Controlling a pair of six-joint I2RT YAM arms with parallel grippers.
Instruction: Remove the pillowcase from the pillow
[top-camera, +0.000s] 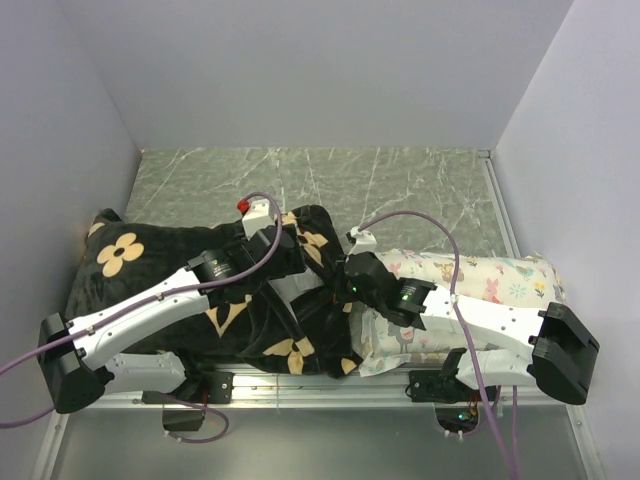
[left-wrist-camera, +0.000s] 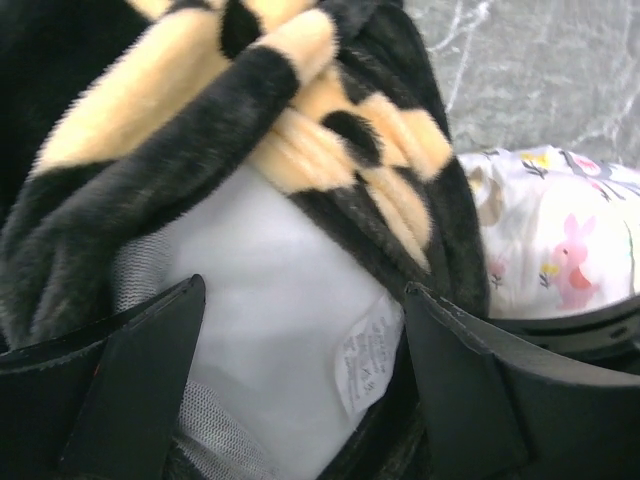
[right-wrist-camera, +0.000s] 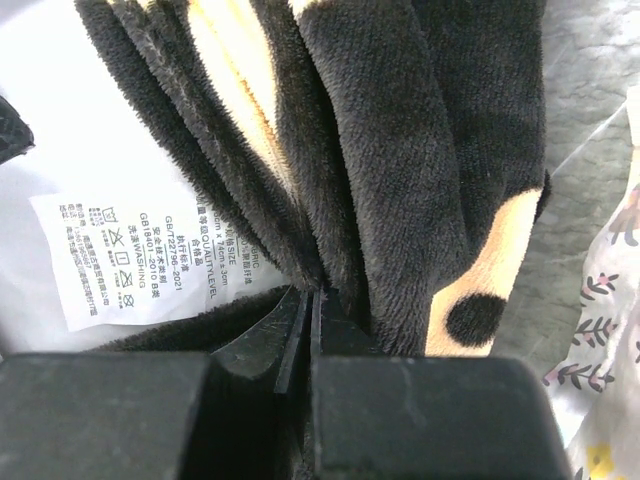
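Got right claw (right-wrist-camera: 312, 300) pinched shut on pillowcase (right-wrist-camera: 400, 150) folds, left claw (left-wrist-camera: 302, 295) gaping open astride bare pillow (left-wrist-camera: 250, 230) end straight ahead. Probably better placed for grabbing it.

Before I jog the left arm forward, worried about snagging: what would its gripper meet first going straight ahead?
Probably the white pillow exposed at the pillowcase opening, framed by the open left gripper; exact depth is unclear.

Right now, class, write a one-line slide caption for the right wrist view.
Right jaws pinch the bunched pillowcase, with the white pillow and its care label exposed at left.
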